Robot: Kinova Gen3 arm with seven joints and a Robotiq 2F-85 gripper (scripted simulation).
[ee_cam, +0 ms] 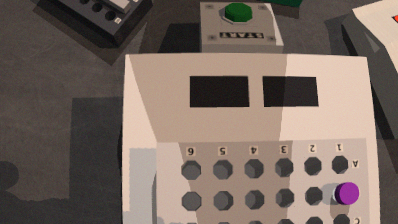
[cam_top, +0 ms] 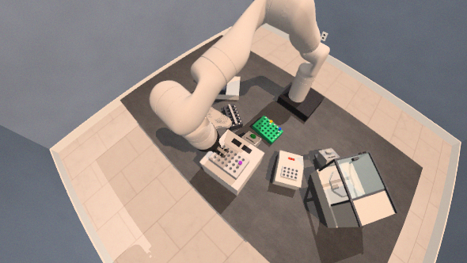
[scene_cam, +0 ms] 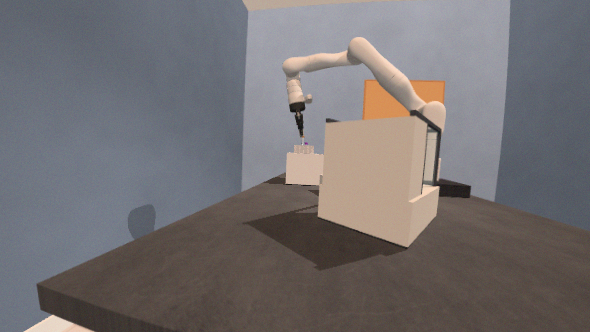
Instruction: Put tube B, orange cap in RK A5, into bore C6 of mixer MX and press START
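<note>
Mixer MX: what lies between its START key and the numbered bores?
Two dark rectangular panels, side by side on the mixer's top, as the wrist view shows.

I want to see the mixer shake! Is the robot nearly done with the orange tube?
Not yet. Done: tube B seems to be out of the rack; a speck of orange shows under the jaws. In hand: the gripper hangs over the mixer, with the tube not yet in a bore. Left: push it down into C6, press the green START key and wait. Both lamp windows are dark.
</note>
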